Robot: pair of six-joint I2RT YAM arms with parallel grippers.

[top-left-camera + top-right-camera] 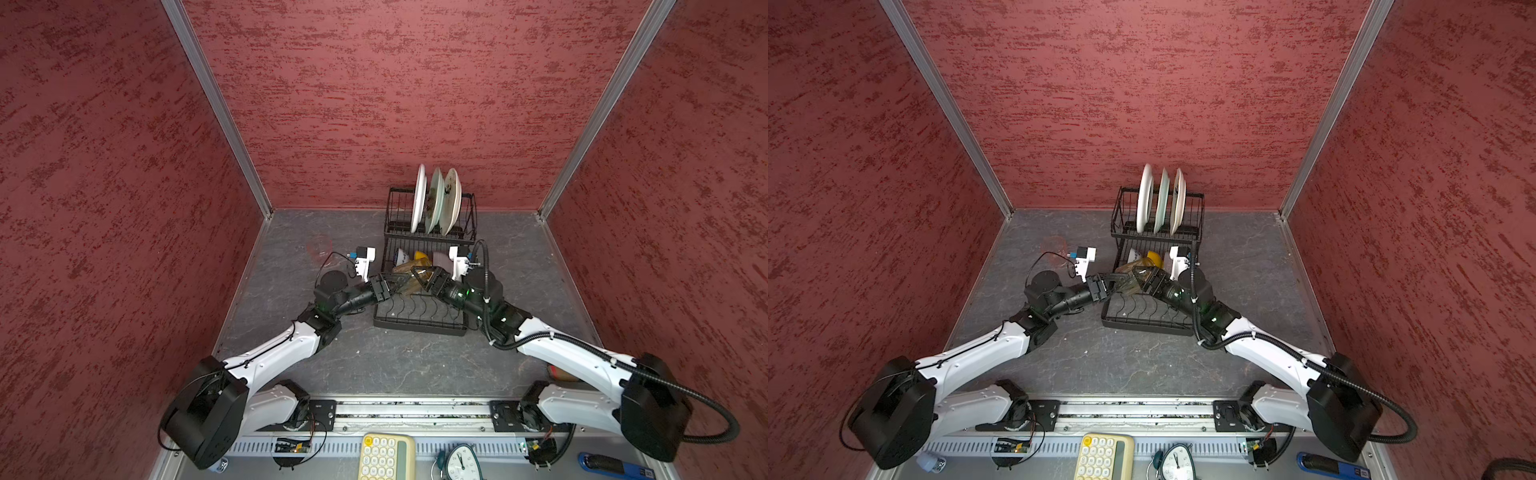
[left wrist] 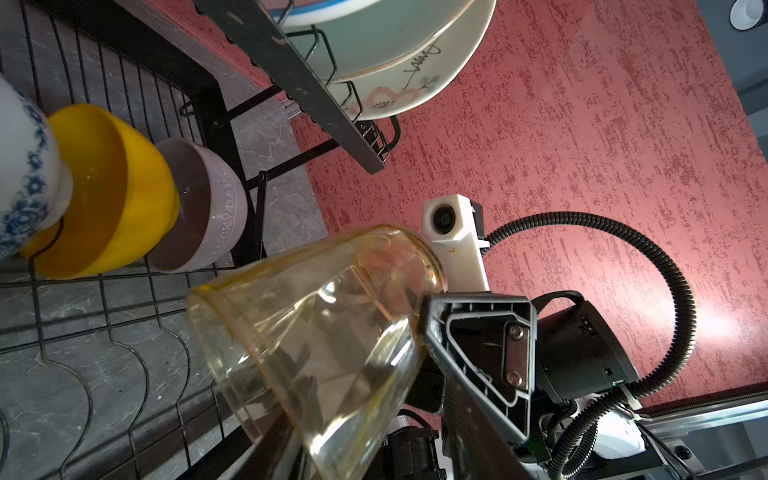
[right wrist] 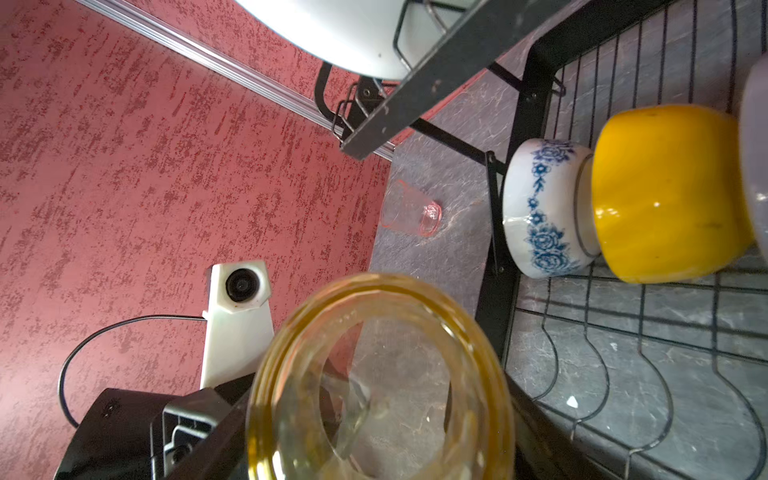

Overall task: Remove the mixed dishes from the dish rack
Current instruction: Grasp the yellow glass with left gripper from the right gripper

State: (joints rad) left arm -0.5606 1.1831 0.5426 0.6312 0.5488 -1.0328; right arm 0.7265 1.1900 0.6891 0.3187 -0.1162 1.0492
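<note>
Two robot arms meet above the flat grid tray of a black wire dish rack (image 1: pixel 419 330) standing on a grey desk (image 1: pixel 374 365). Between them, held sideways over the tray, is one amber tumbler (image 2: pixel 316 332). The right claw (image 1: pixel 424 277) is clenched on its thick base. The left claw (image 1: pixel 390 286) is at the open rim, though I cannot tell whether it has clamped on. This looks like a handover, probably so the left arm can set the glass down on its own side, where one pink tumbler (image 3: pixel 409 212) sits on the desk outside the rack. Left in the rack are a white plate (image 1: pixel 419 199), a pale green plate (image 1: pixel 435 199) and a cream plate (image 1: pixel 452 199), each upright on edge in a slot of the tall basket, which keeps them apart. On the tray, a blue-white bowl (image 2: pixel 20 187), a yellow bowl (image 2: pixel 116 195) and a lavender bowl (image 2: pixel 216 208) lie tipped on their sides in a row, each nested into the next. In all: two tumblers, three plates, three bowls
</note>
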